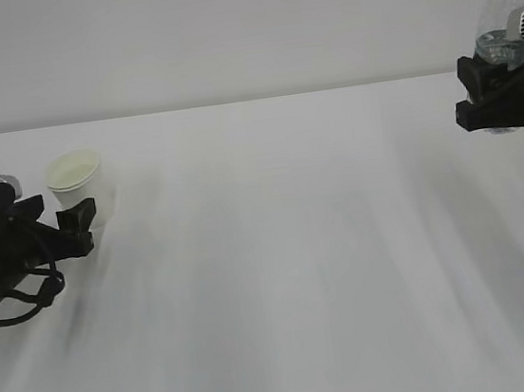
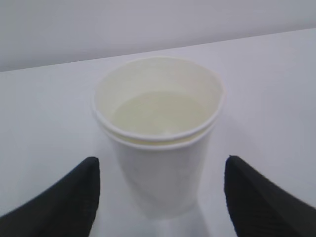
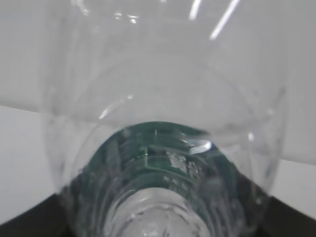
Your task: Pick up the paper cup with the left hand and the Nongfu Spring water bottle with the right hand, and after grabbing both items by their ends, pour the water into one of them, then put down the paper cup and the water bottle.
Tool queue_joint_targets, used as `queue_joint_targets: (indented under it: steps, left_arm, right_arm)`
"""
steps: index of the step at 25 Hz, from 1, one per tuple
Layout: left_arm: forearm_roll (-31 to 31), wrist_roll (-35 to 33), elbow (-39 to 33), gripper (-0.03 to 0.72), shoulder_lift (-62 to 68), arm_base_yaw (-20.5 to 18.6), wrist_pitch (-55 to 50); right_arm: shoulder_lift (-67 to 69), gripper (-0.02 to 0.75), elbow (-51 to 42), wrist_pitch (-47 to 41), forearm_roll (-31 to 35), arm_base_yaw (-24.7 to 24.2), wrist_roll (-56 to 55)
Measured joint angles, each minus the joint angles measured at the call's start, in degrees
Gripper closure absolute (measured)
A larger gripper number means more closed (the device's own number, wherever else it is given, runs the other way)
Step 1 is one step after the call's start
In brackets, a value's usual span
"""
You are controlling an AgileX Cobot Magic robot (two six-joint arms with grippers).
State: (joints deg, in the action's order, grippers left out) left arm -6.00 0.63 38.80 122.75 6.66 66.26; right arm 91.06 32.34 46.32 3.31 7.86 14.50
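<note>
Cup [image 1: 77, 183] stands upright on the white table [image 1: 282, 280] at the far left of the exterior view, just ahead of the left gripper [image 1: 79, 228], whose jaws are spread wide with the cup between and slightly beyond the fingertips, not pinched. In the left wrist view the cup [image 2: 159, 133] shows a doubled rim, as if two cups were nested, and a pale cream inside with clear liquid low in it; the two black fingers [image 2: 64, 197] sit at the bottom corners, each apart from the cup wall. At the right edge of the exterior view, the bottle [image 1: 514, 2] is lifted clear of the table and clamped in the right gripper [image 1: 497, 81], its clear body rising above the jaws and partly cut off by the frame. Only the right wrist view shows the bottle [image 3: 163, 148] close up: ribbed clear wall, dark green water seen through it, narrow neck out of view. Water remains in it. Nothing stands between cup and bottle; they are well apart across bare tabletop.
</note>
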Motion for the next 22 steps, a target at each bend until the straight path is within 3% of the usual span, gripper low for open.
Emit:
queue_joint_targets:
  steps: [11, 22]
  left_arm:
    - [0.1, 0.3, -11.2, 0.121, -11.0, 0.0, 0.0]
    - [-2.3, 4.7, -17.2, 0.121, -23.4, 0.0, 0.0]
  right_arm:
    - [0.0, 0.300, 0.0, 0.0, 0.1, 0.0, -1.0]
    - [0.0, 0.300, 0.0, 0.0, 0.7, 0.0, -7.5]
